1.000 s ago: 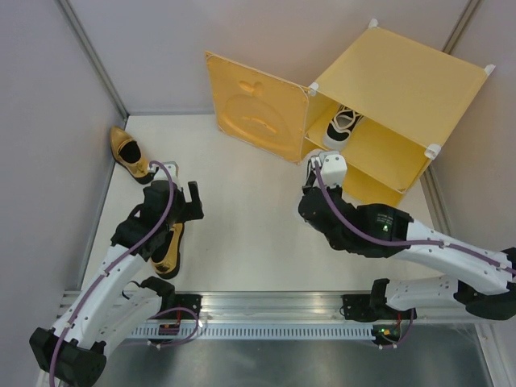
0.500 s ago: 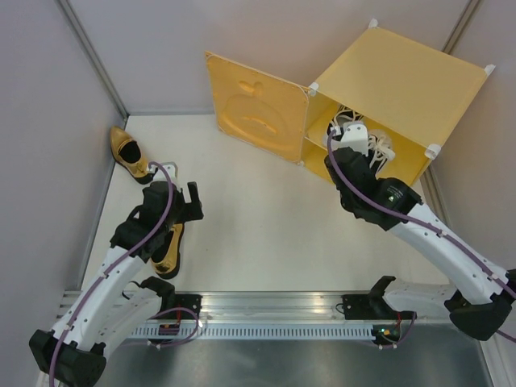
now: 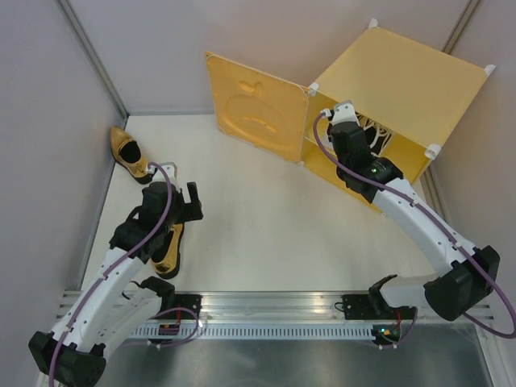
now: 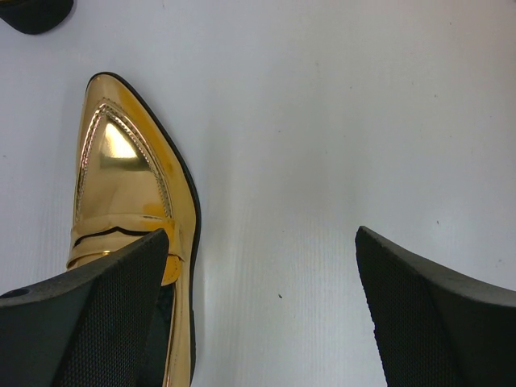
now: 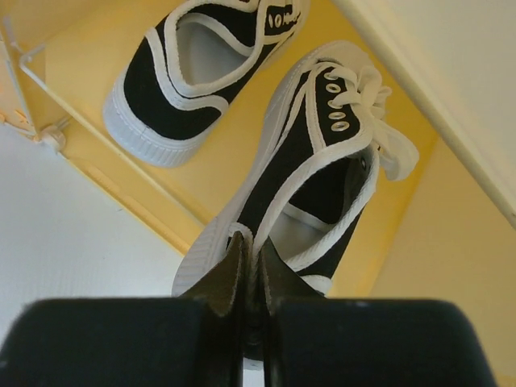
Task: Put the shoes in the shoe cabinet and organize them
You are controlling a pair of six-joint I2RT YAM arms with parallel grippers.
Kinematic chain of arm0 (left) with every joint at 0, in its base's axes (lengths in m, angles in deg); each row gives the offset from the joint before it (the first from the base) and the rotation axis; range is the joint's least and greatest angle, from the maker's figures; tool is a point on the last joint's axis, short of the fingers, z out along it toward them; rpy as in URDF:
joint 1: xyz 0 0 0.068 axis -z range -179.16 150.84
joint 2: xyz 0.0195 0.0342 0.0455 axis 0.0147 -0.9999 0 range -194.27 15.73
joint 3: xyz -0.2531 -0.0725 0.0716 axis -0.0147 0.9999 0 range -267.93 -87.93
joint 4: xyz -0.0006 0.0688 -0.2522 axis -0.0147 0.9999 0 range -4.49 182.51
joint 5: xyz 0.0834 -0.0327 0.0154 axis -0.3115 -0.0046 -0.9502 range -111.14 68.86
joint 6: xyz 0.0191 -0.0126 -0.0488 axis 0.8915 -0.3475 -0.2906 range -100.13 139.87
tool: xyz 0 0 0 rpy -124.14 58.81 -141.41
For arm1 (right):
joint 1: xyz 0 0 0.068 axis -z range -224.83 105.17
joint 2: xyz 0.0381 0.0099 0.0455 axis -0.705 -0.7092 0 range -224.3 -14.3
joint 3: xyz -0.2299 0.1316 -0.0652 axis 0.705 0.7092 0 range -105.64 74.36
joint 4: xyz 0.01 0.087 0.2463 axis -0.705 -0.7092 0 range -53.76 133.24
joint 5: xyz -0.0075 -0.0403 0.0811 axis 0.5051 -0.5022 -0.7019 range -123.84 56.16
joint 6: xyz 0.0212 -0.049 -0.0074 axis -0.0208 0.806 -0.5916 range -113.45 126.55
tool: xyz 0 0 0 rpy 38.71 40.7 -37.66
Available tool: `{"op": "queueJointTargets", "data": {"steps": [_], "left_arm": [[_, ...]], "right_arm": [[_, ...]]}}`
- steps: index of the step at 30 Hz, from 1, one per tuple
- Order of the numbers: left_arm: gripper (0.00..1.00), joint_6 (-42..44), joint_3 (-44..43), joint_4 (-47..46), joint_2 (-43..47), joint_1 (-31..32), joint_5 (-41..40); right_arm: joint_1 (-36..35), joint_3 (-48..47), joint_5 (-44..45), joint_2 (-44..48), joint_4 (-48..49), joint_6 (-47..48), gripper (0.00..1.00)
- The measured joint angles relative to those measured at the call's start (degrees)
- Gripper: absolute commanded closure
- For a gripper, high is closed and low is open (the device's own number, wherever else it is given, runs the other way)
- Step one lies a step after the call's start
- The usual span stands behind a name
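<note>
Shoe cabinet [image 3: 403,81]: yellow-orange cube, door [image 3: 254,109] swung wide, open front towards the arms.
Right fingers [image 5: 234,278]: inside the cabinet's open front, pinched together on the heel rim of the held sneaker [image 5: 314,161].
Held sneaker: toe pointing into the cabinet, heel at its front edge; seemingly the upper compartment, not certain.
Second sneaker [image 5: 201,64]: lying in the same compartment, just beside the held one, heel also near the front edge.
Left fingers [image 4: 105,314]: spread apart, gripping nothing, well apart from the cabinet on its door side; one hangs over the near loafer [image 4: 121,185], the other over bare surface [image 3: 242,234].
Far loafer [image 3: 129,153]: on the surface, farthest from the cabinet, past the door.
Step judged: seating the pair's last sneaker; both loafers not yet stowed.
Risk, right: released with the heel over the cabinet's edge, the sneaker may tip out; loose laces may snag the fingers.
Risk, left: lowered as aligned, one finger lands on the loafer's upper, and the glossy skin may slip.
</note>
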Motion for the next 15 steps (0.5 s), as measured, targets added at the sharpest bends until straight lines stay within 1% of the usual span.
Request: {"op": "queueJointTargets", "data": {"steps": [6, 15], "left_arm": [[0.0, 0.0, 0.0, 0.0, 0.0, 0.0, 0.0], [0.0, 0.02, 0.0, 0.0, 0.0, 0.0, 0.02]], "right_arm": [[1.57, 2.36, -0.37, -3.19, 5.97, 4.72, 0.99], [4.24, 5.75, 0.0, -5.77, 12.39, 7.48, 0.99]]}}
